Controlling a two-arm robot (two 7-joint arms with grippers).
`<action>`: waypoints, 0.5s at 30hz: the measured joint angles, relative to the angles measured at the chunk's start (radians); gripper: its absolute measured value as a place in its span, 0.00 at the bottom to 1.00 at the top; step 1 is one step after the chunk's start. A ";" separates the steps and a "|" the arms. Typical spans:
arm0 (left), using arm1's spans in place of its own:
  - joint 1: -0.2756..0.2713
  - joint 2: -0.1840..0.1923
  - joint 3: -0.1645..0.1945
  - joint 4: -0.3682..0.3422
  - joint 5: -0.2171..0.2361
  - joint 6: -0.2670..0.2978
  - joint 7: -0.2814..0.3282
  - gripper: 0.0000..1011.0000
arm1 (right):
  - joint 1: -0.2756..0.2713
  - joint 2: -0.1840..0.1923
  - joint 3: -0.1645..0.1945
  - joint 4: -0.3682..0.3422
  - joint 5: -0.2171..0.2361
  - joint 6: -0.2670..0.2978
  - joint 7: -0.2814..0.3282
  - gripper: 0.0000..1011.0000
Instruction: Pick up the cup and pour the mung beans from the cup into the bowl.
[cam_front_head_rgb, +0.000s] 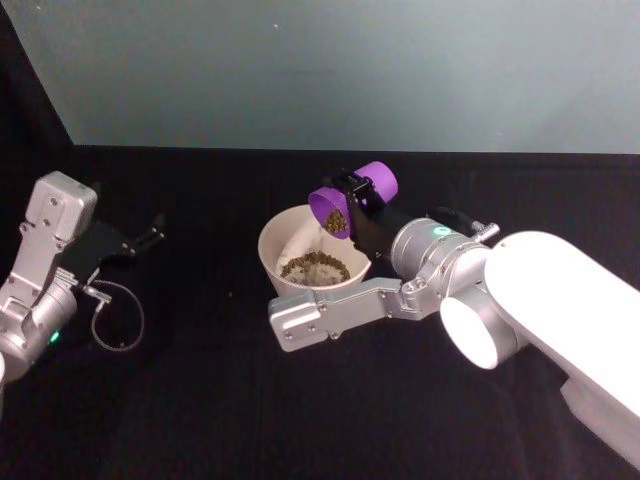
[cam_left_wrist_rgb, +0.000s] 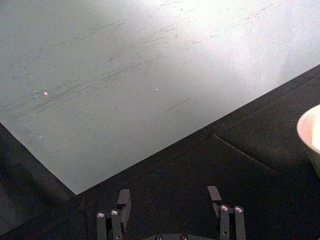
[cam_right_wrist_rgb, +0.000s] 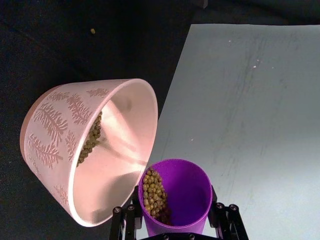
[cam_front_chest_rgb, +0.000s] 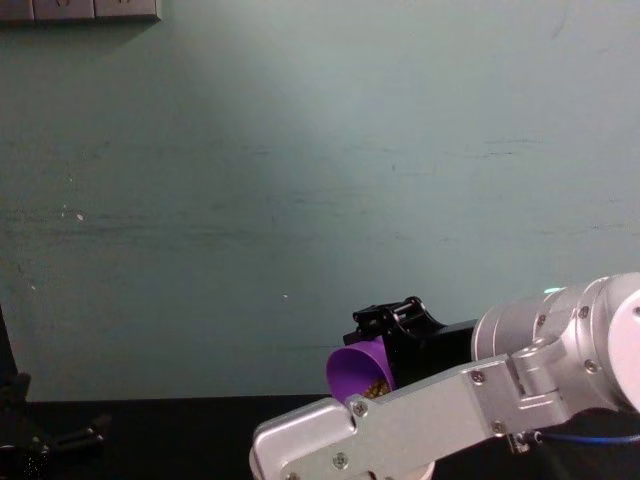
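Purple cup (cam_front_head_rgb: 352, 200), just above centre in the head view, is tipped mouth-down over the upper right rim of the pale bowl (cam_front_head_rgb: 278, 245) so its beans (cam_right_wrist_rgb: 152, 192) can slide out. Some beans lie in the bowl already. The right gripper (cam_front_head_rgb: 362, 188) pinches the cup's sides, wrist rolled over, arm reaching in from lower right. The left gripper (cam_left_wrist_rgb: 170, 200) rests at the left edge, jaws spread, holding nothing.

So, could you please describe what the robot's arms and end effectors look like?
Both arms are silver-grey metal links. The right arm has a rounded white shell, visible screws and a small green light; the left arm carries a thin looped cable. The left end effector and right end effector are black, with slim riveted linkage fingers.
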 joint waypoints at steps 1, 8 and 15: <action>0.000 0.000 0.000 0.000 0.000 0.000 0.000 0.99 | -0.001 0.000 0.001 0.000 -0.001 -0.001 0.000 0.72; 0.000 0.000 0.000 0.000 0.000 0.000 0.000 0.99 | -0.005 -0.002 0.005 -0.005 -0.009 -0.004 0.002 0.72; 0.000 0.000 0.000 0.000 0.000 0.000 0.000 0.99 | -0.004 -0.002 0.004 -0.006 -0.024 -0.009 0.003 0.72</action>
